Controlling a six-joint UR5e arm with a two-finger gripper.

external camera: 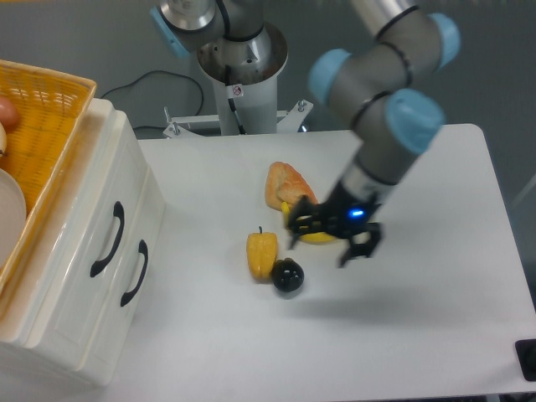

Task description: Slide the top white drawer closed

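Note:
The white cabinet (75, 335) stands at the table's left edge. The top white drawer (88, 209) is the upper front, with a black arched handle (108, 239). It sits about level with the lower front, and no clear gap shows. My gripper (332, 243) is open and empty. It hovers over the middle of the table, well to the right of the drawer, and one of its fingers (296, 236) is beside a yellow fruit (316, 235).
The lower white front has its own black handle (134, 273). An orange woven basket (46, 117) sits on top of the cabinet and holds a white plate (8, 213). A bread piece (283, 182), a yellow pepper (261, 254) and a black round fruit (287, 275) lie mid-table.

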